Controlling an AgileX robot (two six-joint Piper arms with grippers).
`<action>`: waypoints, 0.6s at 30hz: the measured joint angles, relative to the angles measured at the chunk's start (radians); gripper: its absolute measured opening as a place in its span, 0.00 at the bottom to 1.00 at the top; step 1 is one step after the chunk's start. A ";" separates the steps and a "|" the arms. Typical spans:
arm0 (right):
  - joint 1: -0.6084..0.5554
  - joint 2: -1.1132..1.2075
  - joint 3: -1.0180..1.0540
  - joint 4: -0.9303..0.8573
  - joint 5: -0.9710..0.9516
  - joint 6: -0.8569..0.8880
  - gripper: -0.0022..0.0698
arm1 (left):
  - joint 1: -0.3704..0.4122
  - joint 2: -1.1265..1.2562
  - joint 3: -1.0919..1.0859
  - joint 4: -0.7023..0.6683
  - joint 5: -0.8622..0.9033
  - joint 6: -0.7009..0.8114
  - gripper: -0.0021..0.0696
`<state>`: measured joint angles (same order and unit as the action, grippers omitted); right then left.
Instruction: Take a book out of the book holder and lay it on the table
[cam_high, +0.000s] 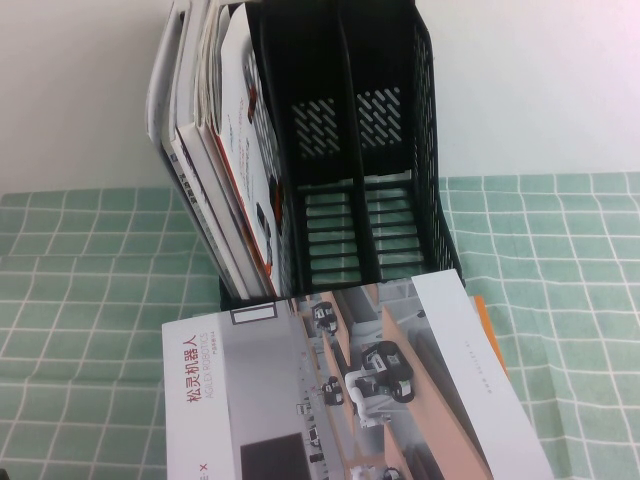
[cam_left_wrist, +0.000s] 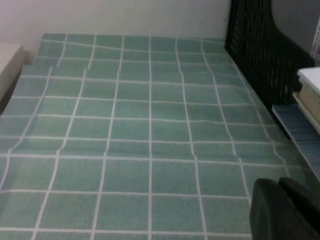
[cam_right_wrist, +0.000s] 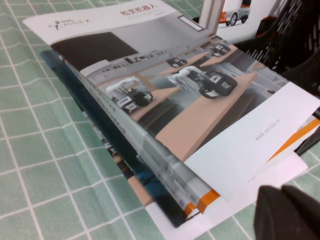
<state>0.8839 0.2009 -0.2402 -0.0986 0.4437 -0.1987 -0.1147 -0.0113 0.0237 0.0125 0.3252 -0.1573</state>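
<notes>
A: Where's the book (cam_high: 350, 400)?
B: Flat on the desk (cam_high: 80, 300), atop a stack, in front of the book holder (cam_high: 370, 150).
A: And the fingers?
B: Left gripper (cam_left_wrist: 285, 212) over bare cloth, right gripper (cam_right_wrist: 290, 215) beside the stack; both are closed and empty.

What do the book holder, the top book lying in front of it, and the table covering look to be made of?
Book holder: likely black moulded plastic, matte, with slotted walls. Book: glossy coated paper, its cover catching light. Table cover: probably cloth, since its grid ripples. Left gripper and right gripper hold nothing visible.
</notes>
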 joint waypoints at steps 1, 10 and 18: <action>0.000 0.000 0.000 0.000 0.000 0.000 0.03 | 0.000 0.000 0.000 -0.002 0.003 0.010 0.03; 0.000 0.000 0.000 0.000 0.000 0.000 0.03 | 0.000 -0.002 0.000 -0.013 0.010 0.033 0.03; 0.000 0.000 0.000 0.000 0.000 0.000 0.03 | 0.000 -0.002 0.000 -0.013 0.012 0.038 0.03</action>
<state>0.8839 0.2009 -0.2402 -0.0986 0.4437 -0.1987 -0.1147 -0.0128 0.0237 0.0000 0.3373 -0.1193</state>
